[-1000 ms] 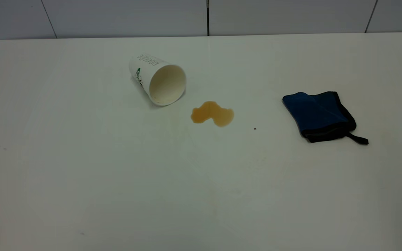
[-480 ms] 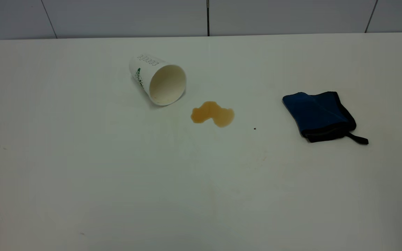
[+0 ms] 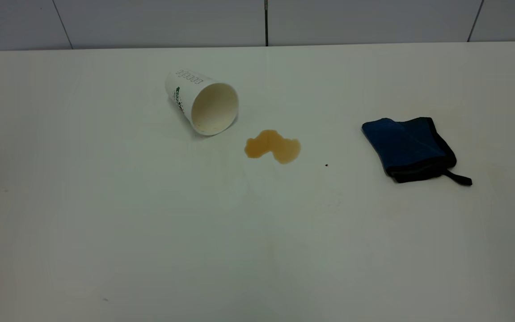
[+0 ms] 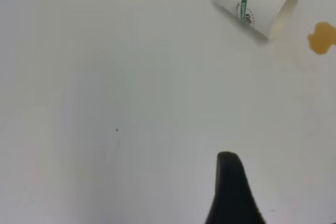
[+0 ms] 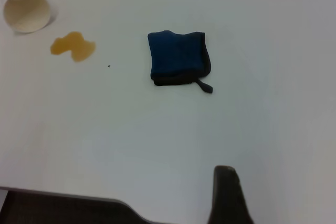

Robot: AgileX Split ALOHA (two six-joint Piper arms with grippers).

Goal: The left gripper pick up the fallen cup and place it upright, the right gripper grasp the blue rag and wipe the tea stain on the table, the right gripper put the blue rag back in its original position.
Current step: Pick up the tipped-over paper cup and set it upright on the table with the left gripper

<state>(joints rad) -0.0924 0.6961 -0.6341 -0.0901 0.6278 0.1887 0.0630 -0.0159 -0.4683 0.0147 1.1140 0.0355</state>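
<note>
In the exterior view we see neither arm. The paper cup (image 3: 202, 103) lies on its side on the white tabletop (image 3: 150, 232), its mouth turned toward the camera and slightly to that view's right. Just beside the mouth, apart from the rim, sits the amber tea stain (image 3: 272, 146). Well apart to that view's right lies the folded blue rag (image 3: 407, 148), its black loop strap trailing off the near right corner. A tiny dark speck (image 3: 326, 165) sits between stain and rag.

In the left wrist view we find only one black fingertip of the left gripper (image 4: 233, 192) poking in at the edge, so we cannot tell whether its fingers are apart or together. The cup (image 4: 255, 6) lies well away from that tip, touching nothing of the arm, with the stain (image 4: 322, 38) just past its mouth.

In the right wrist view we again catch a single dark fingertip of the right gripper (image 5: 227, 195), and we cannot tell the fingers' spread. The rag (image 5: 178, 57) lies flat, well apart from that tip; the stain (image 5: 73, 46) and cup (image 5: 25, 10) are farther off.
</note>
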